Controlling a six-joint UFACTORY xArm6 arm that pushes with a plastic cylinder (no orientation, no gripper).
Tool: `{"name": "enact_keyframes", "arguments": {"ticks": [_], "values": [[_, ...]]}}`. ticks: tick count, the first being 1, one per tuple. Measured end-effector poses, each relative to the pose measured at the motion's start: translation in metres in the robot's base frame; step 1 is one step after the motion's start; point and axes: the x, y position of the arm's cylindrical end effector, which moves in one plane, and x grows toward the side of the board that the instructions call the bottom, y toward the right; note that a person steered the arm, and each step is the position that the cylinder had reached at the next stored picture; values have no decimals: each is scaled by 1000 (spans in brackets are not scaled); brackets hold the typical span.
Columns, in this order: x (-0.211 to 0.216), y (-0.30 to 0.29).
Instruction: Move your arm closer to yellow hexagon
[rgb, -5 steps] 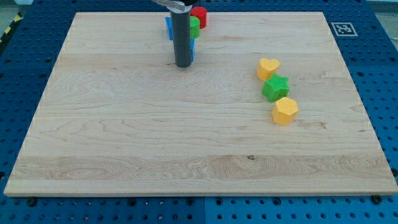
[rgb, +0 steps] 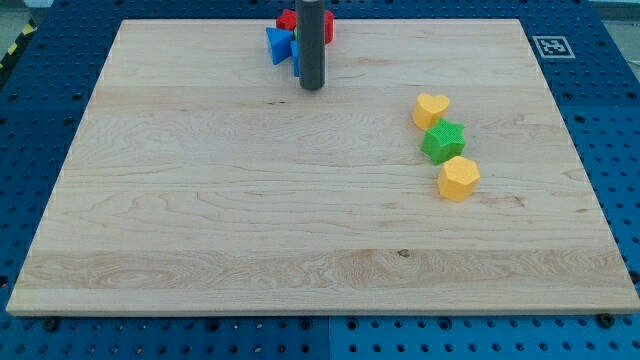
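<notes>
The yellow hexagon (rgb: 459, 178) lies right of the board's centre, at the bottom end of a short column with a green star (rgb: 443, 141) and a yellow heart (rgb: 432, 109) above it. My tip (rgb: 312, 86) rests on the board near the view's top, well to the left of and above the hexagon. The rod stands just in front of a cluster of blue blocks (rgb: 279, 45) and a red block (rgb: 289, 20), hiding part of them.
The wooden board (rgb: 200, 220) lies on a blue perforated table. A black-and-white marker tag (rgb: 551, 46) sits just beyond the board's top right corner.
My tip has moved a little right and toward the view's top. The rod now hides the green block that showed in the cluster.
</notes>
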Motion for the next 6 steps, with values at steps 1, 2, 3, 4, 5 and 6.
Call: {"name": "enact_keyframes", "arguments": {"ticks": [1, 2, 3, 4, 5, 6], "values": [[77, 26], [156, 74], [192, 126], [182, 170], [163, 191], [155, 184]]}}
